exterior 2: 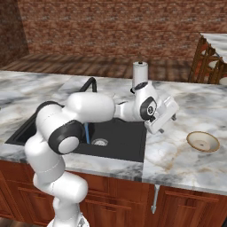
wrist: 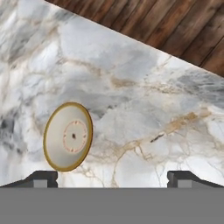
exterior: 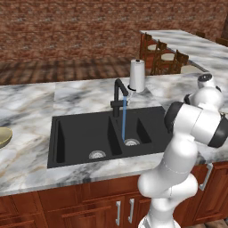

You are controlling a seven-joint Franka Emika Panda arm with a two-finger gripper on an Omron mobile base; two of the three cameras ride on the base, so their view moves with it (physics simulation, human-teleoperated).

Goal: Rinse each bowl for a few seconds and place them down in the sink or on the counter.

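While water runs from the faucet (exterior: 119, 91) into the sink (exterior: 80, 133), neither bowl looks rinsed: the brown-rimmed bowl (exterior 2: 203, 142) sits on the bench (exterior 2: 177, 155) right of the sink, the olive bowl (exterior: 4, 137) far left (near the front edge); the gripper (exterior 2: 167, 119), jaws apart and empty, hovers with open marble around it

My arm (exterior 2: 88, 108): glossy white plastic-looking shell, dark joints. Counter (exterior: 80, 95): polished white/grey veined marble. Sink (exterior: 80, 133): matt black, steel drains (exterior: 97, 154). Cabinets (exterior: 89, 205): reddish wood w/ steel handles. Bowl (wrist: 68, 136): smooth, cream glaze-like. Towel roll (exterior: 137, 75): white paper. Back wall (exterior: 67, 26): rough brick.
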